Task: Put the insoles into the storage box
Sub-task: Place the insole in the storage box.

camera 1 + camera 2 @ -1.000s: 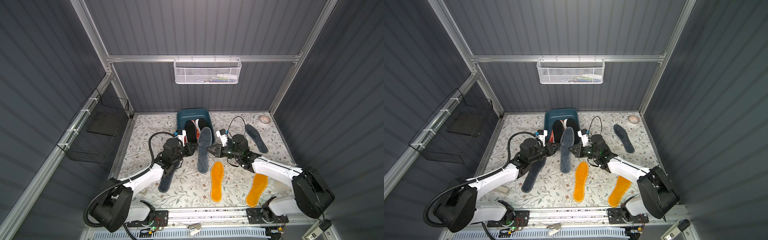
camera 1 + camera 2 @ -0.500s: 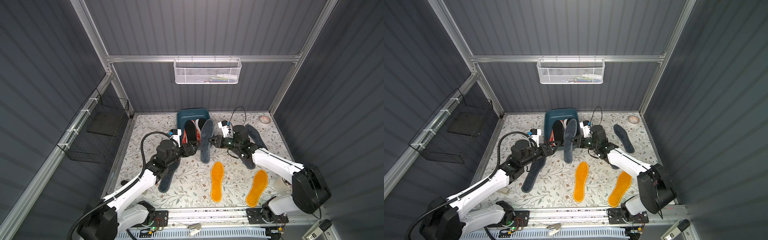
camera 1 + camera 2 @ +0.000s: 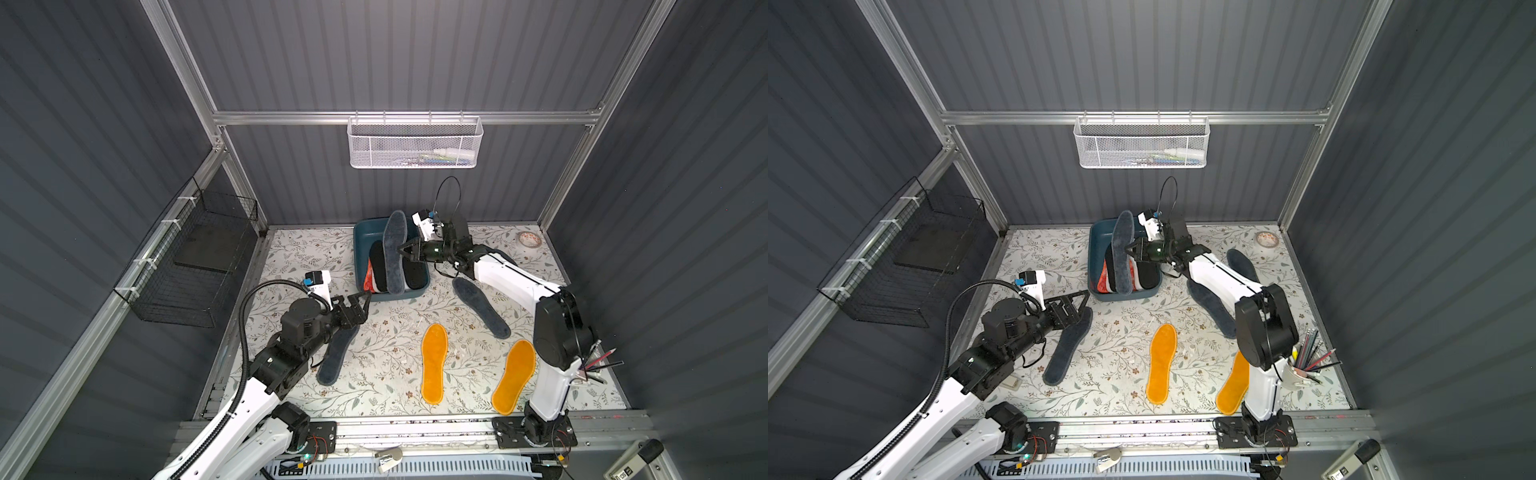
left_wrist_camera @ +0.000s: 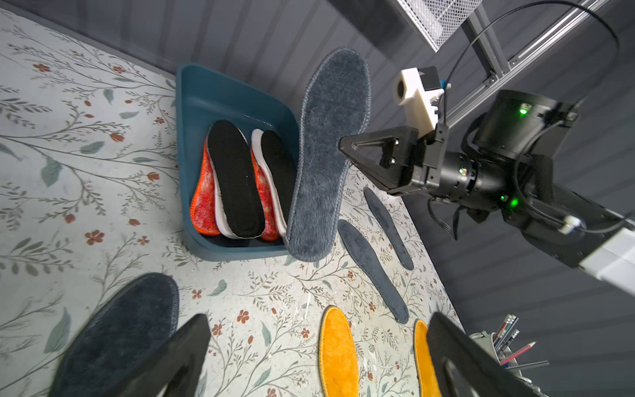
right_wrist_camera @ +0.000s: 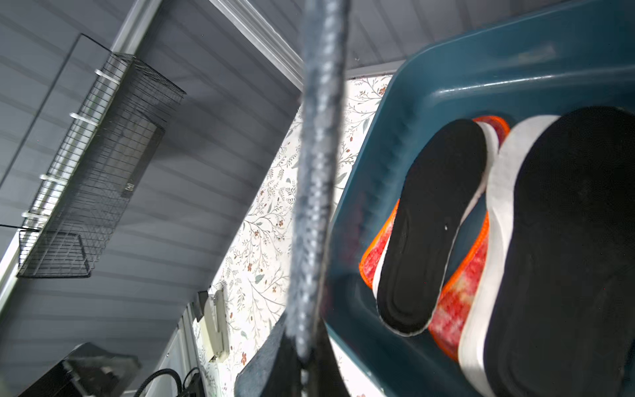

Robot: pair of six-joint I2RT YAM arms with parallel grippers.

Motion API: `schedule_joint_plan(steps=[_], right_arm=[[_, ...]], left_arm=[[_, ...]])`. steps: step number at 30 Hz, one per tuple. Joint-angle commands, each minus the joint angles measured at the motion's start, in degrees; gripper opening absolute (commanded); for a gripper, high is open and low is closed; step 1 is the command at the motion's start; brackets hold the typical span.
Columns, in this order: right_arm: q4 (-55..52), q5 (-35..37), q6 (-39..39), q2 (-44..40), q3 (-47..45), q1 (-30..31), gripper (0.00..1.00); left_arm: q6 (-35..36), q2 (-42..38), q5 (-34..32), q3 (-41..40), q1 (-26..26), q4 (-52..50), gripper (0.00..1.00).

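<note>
Partly done: several black, white and red insoles (image 4: 235,178) lie in the box (image 4: 213,99), the right hand (image 3: 400,249) pinches a grey insole (image 3: 393,270) over it, the left hand (image 3: 365,301) is spread empty, and five more insoles (image 3: 434,363) wait on the counter (image 3: 395,332).

We see the storage box (image 3: 368,235) in teal-blue, with black insoles (image 4: 235,178), white-edged, and mottled red-orange insoles (image 4: 202,206). The raised fuzzy insole (image 3: 394,253) is dark grey-blue; 2 plush insoles (image 3: 433,363) are orange-yellow. The counter (image 3: 291,253) is white, printed with thin grey twigs, grey-green leaves and small red flowers.

Left jaws spread, right seemingly clamped.
</note>
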Motion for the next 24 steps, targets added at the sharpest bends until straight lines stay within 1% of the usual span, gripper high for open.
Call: schedule_joint_plan(steps=[1,7,15,18,24], right_arm=[[-3.0,-1.3,-2.1,4.3,5.7,-0.8,0.0],[-4.2,-2.4,-3.1,12.0,14.5,-1.3,0.0],[-7.1,-4.2,-3.2,21.3,24.9,-1.5,0.0],[-6.9,-5.5,-2.0,23.5,26.1,-1.4,0.0],[-6.2,-7.2,-1.4,24.7,25.8,-0.8,0.0]], left_arm=[[1.6,-3.1,-3.6,-0.6,0.4,-7.9,1.0],[1.2,-6.3,-4.9,-0.9,0.4,-10.9,1.0],[2.2,-3.9,-4.1,0.5,0.4,-11.3,1.0],[2.5,-3.3,-3.9,0.7,0.4,-10.9,1.0],[2.6,-2.1,-3.4,0.5,0.4,-9.8,1.0]])
